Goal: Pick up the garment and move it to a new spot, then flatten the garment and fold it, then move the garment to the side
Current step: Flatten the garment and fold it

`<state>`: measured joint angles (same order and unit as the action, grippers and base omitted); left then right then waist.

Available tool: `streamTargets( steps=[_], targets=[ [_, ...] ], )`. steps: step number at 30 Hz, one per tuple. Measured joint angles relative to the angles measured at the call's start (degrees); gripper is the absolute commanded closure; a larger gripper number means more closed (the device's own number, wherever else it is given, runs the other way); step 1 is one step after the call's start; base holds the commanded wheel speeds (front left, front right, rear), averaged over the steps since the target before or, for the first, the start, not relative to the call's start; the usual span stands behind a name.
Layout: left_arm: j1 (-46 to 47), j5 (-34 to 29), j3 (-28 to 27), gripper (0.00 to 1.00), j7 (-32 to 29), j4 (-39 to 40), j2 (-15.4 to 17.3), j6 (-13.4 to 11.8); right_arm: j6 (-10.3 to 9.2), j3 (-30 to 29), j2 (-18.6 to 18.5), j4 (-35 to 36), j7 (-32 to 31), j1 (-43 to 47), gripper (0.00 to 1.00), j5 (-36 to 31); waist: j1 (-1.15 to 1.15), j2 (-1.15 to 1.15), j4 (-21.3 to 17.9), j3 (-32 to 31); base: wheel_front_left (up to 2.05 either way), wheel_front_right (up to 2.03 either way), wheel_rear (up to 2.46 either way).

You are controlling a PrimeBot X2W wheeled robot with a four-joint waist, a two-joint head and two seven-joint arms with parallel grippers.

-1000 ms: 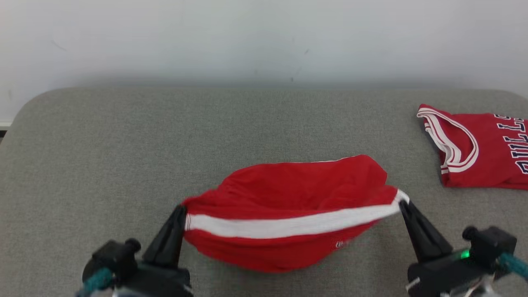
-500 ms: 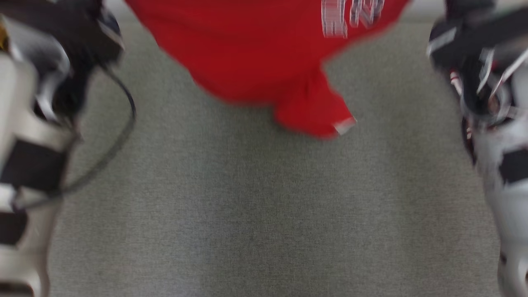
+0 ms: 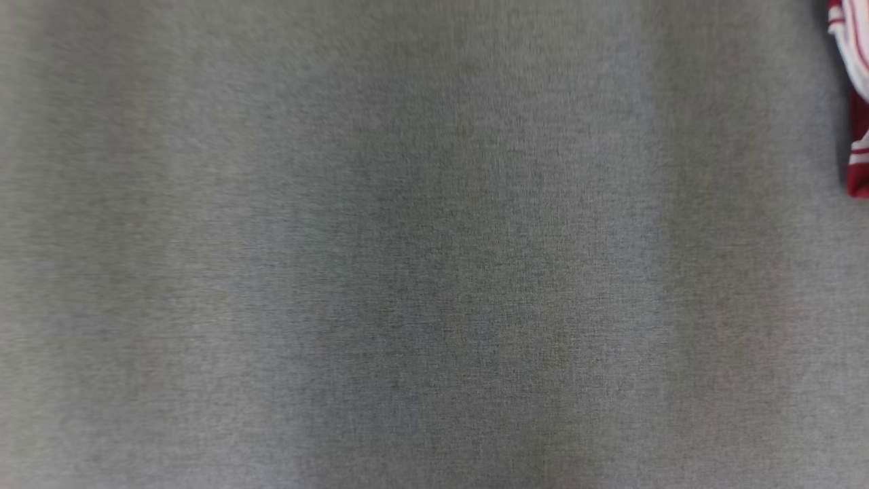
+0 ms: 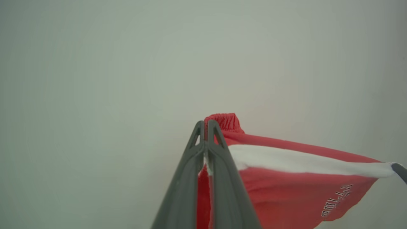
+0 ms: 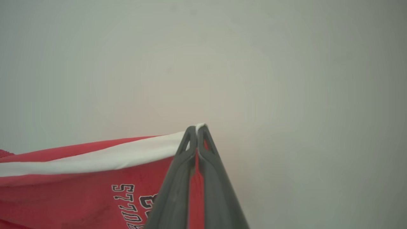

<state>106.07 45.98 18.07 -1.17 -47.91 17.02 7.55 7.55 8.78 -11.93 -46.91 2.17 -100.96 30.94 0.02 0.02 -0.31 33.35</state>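
- Left wrist view: your left end effector (image 4: 206,122) is clamped tight on the left end of the red garment (image 4: 286,190).
- A second ago the garment sagged on the grey worktop (image 3: 407,272). Now it hangs in the air, so the pick-up looks done and you can carry it somewhere new.
- It is red, with a white band pulled straight and letters lower down.
- Your right end effector (image 5: 197,127) pinches the band's other end.
- Another red top (image 3: 857,102) lies far right.

Red garment (image 4: 286,190) — 1 white band, dark-edged lettering; dark grey fingers (image 4: 224,178); grey surface (image 3: 407,272).
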Motion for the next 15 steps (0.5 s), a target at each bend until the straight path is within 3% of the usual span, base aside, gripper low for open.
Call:
streamTargets(
  steps=[8, 15],
  targets=[
    [2.7, 3.0, 3.7, 1.0, 3.0, -4.3, -1.3, 0.0, 0.0, 3.6, 0.4, -5.0, 4.3, -3.4, 1.0, 1.0, 0.0, 0.0, -0.6, 4.4, 0.0, 0.0, 0.0],
    [-7.7, 8.3, 8.3, 1.0, 6.8, -0.4, -1.8, 0.0, 0.0, 9.8, -1.6, -1.7, 7.7, 5.0, 1.0, 7.0, -0.02, 0.0, -0.8, 3.5, 0.0, 0.0, 0.0]
  ],
)
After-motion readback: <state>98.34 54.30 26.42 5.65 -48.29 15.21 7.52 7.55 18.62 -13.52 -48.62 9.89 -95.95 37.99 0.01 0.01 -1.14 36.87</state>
